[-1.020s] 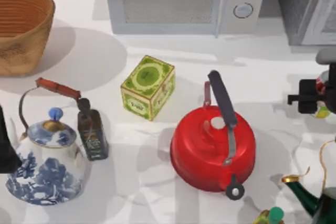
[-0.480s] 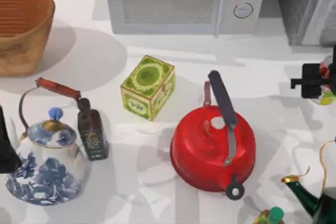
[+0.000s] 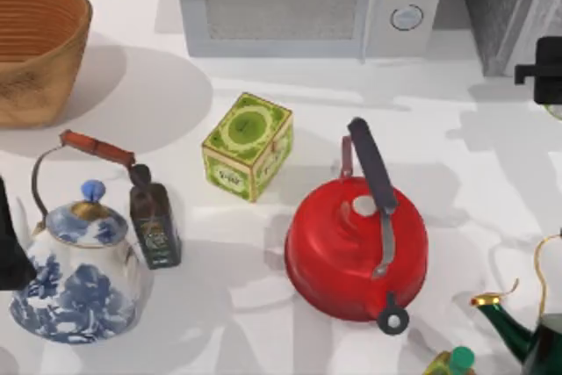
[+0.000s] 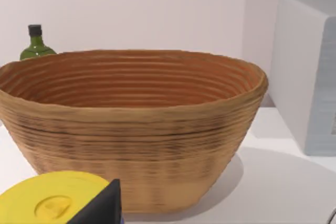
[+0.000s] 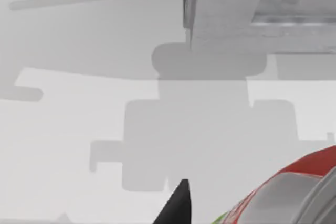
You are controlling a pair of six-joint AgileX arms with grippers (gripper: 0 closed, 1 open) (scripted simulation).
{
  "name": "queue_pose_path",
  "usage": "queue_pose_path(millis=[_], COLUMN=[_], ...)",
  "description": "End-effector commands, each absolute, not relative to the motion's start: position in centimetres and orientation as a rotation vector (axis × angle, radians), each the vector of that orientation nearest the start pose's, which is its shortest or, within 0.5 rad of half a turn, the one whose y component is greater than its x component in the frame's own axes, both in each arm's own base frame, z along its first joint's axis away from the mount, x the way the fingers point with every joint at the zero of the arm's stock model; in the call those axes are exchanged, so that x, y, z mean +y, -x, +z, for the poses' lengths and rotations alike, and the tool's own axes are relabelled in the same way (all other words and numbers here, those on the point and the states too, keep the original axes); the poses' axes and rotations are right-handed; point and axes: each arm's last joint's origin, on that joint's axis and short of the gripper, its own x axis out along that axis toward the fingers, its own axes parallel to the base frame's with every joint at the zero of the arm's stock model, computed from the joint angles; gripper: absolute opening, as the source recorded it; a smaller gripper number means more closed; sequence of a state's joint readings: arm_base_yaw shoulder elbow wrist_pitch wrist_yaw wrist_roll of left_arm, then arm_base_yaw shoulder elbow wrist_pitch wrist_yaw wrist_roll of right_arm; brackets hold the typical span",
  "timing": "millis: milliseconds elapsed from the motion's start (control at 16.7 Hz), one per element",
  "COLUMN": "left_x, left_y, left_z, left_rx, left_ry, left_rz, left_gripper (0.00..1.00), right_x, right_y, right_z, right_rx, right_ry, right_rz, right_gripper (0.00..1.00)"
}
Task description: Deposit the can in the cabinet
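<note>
The can (image 5: 286,195), red, white and lime-green, is held above the table in my right gripper (image 3: 550,87), which is shut on it at the right edge of the top view. A lime-green sliver of the can (image 3: 556,111) peeks out below the gripper. The cabinet (image 3: 509,6), with a dark speckled side and a light grey door, stands just beyond at the back right. The cabinet (image 5: 252,9) lies a short way ahead in the right wrist view. My left arm (image 3: 10,252) is parked at the table's left edge.
A pale microwave (image 3: 299,2) stands at the back, left of the cabinet. A red kettle (image 3: 356,248), a green tea tin (image 3: 248,145), a dark bottle (image 3: 155,226), a blue-and-white teapot (image 3: 79,274), a wicker basket (image 3: 35,41) and a green kettle (image 3: 536,335) crowd the table.
My right gripper has carried the can toward the back of the table and slightly right, closer to the cabinet. The left arm has not moved.
</note>
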State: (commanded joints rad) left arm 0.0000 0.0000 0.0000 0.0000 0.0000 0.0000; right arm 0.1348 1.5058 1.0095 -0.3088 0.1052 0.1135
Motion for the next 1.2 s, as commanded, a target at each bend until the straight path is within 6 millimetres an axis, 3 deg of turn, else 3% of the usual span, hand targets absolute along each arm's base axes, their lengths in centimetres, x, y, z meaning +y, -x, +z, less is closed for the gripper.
queue_pose_path(millis=[180, 660, 900, 1200], left_x=[-0.1, -0.1, -0.1, -0.1], left_y=[-10.6, -10.6, -10.6, -10.6], left_z=[16.0, 16.0, 16.0, 16.0], left_rx=[0.000, 0.000, 0.000, 0.000], left_ry=[0.000, 0.000, 0.000, 0.000], left_rz=[0.000, 0.000, 0.000, 0.000], left_gripper=[1.00, 1.00, 1.00, 1.00], right_x=[4.1, 3.9, 3.1, 1.8], right_y=[-31.3, -30.4, -27.3, -21.4], right_z=[24.7, 24.9, 25.7, 25.8], right_rx=[0.794, 0.776, 0.694, 0.533], right_ry=[-0.004, -0.007, -0.015, -0.025], right_rz=[-0.009, -0.007, -0.002, 0.004], right_gripper=[0.00, 0.00, 0.00, 0.00])
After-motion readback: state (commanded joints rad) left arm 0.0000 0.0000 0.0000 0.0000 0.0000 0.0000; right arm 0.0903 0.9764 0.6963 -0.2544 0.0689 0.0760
